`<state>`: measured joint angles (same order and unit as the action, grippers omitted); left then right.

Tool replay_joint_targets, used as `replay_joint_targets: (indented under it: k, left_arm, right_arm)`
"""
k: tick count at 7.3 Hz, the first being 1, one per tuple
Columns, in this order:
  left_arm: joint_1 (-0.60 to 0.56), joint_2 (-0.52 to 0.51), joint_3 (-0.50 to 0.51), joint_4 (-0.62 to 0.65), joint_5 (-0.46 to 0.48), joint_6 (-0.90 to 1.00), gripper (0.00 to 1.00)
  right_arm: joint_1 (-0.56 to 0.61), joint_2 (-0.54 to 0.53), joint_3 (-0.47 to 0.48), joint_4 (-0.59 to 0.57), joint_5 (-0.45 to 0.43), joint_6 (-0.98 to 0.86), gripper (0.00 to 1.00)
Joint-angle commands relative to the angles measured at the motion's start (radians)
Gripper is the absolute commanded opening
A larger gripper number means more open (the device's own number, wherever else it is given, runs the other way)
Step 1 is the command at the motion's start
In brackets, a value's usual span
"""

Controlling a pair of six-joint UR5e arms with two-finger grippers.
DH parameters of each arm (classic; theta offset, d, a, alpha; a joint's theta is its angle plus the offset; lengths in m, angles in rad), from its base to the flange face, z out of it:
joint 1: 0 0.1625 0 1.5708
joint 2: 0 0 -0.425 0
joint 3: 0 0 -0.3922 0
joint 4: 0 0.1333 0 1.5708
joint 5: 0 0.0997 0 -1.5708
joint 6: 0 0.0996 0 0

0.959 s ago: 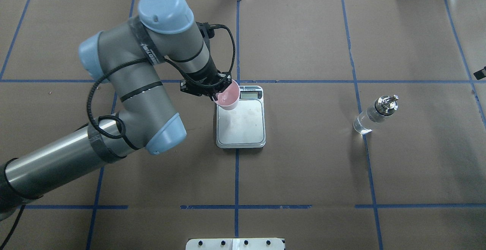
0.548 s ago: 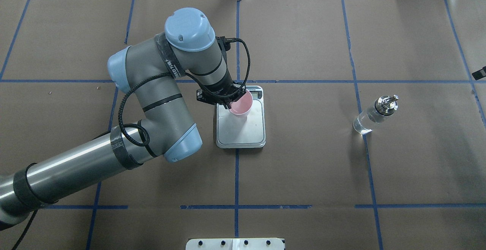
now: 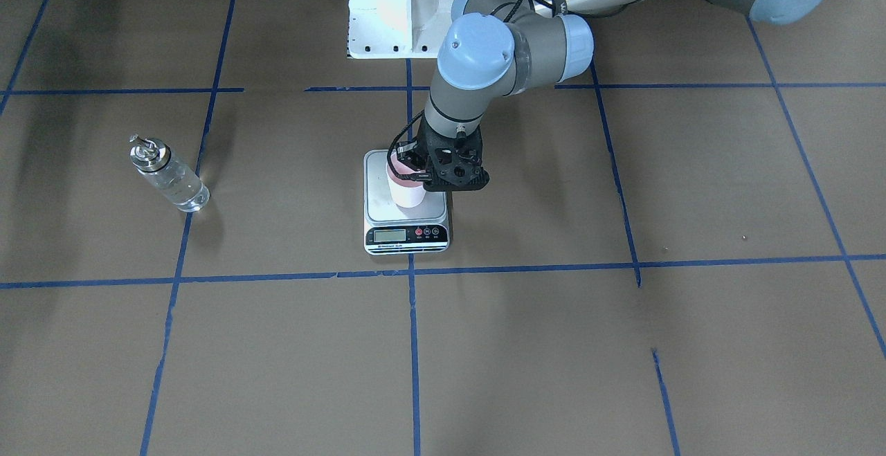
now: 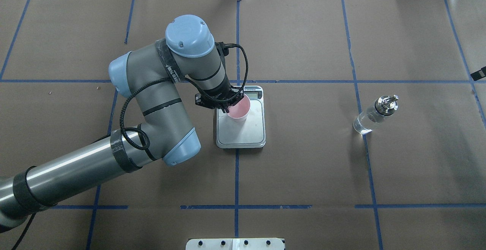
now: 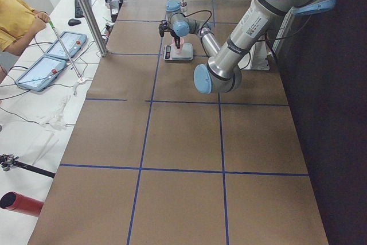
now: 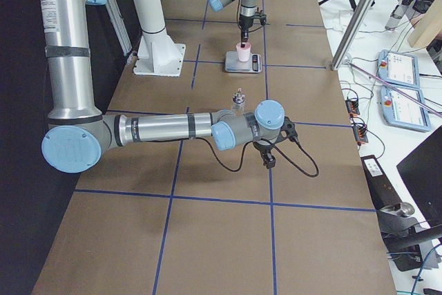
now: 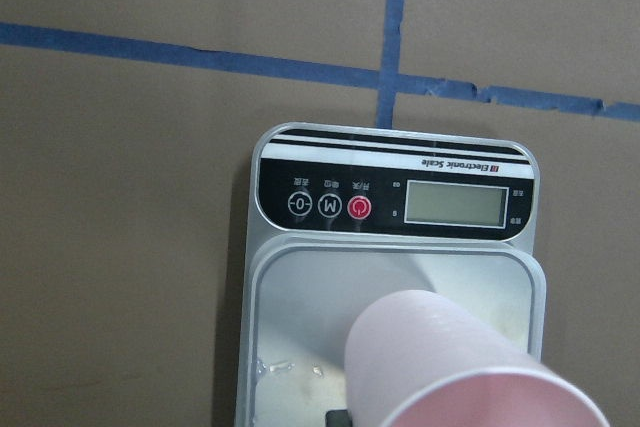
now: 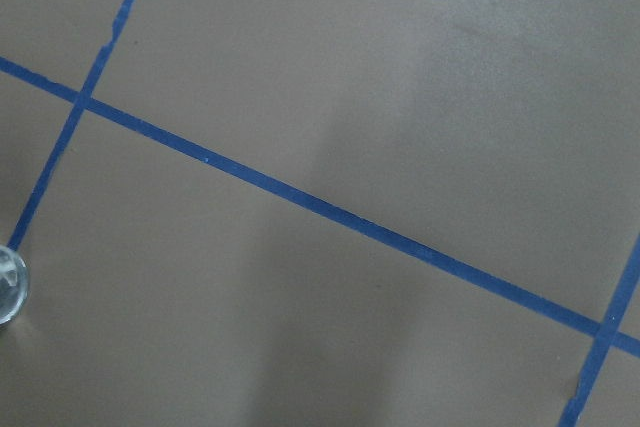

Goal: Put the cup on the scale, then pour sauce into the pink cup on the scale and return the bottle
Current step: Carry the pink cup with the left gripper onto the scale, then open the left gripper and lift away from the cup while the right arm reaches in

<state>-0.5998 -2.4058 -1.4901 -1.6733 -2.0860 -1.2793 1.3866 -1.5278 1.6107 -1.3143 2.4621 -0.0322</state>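
The pale pink cup [image 4: 239,109] stands upright over the far left part of the scale [image 4: 246,130], its base at the steel platform. My left gripper [image 4: 229,107] is shut on the cup's rim from above. The front-facing view shows the same grip: cup [image 3: 406,189], left gripper [image 3: 415,176], scale [image 3: 377,196]. In the left wrist view the cup [image 7: 450,377] fills the bottom, with the scale's display strip [image 7: 400,205] beyond it. The clear glass bottle [image 4: 374,115] with the sauce stands to the right, untouched. My right gripper [image 6: 268,158] hangs near the bottle [image 6: 238,99]; I cannot tell its state.
Brown paper with blue tape lines covers the table. The white robot base [image 3: 401,10] stands behind the scale. The bottle's glass edge [image 8: 8,285] shows at the left of the right wrist view. A person and tablets [image 5: 54,55] are beside the table.
My left arm has carried the cup rightward from the scale's left edge to over the platform and lowered it there. The bottle has not moved.
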Motion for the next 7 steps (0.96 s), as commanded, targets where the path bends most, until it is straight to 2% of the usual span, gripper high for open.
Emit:
replay_joint_targets:
  k: [1,2,3,4,6,7]
  left_arm:
    - [0.003,-0.003,-0.001,-0.003,-0.002,0.000,0.46]
    - [0.002,-0.004,-0.010,-0.005,-0.003,0.000,0.60]
    - [0.002,0.002,-0.037,-0.005,-0.005,0.000,0.66]
    - [-0.001,0.017,-0.094,0.001,-0.006,0.000,0.66]
    - [-0.017,0.146,-0.261,-0.006,-0.006,0.014,0.66]
    - [-0.046,0.155,-0.268,-0.006,-0.005,0.017,0.66]
  right_arm:
    - [-0.004,0.000,0.000,0.001,0.000,0.000,1.00]
    - [-0.020,0.000,0.002,0.018,0.002,0.000,1.00]
    - [-0.030,-0.026,0.002,0.080,0.002,0.029,1.00]
    - [-0.067,-0.078,0.000,0.230,-0.003,0.107,1.00]
    - [-0.156,-0.178,-0.003,0.627,-0.021,0.387,1.00]
    - [-0.225,-0.192,-0.005,0.776,-0.072,0.587,1.00]
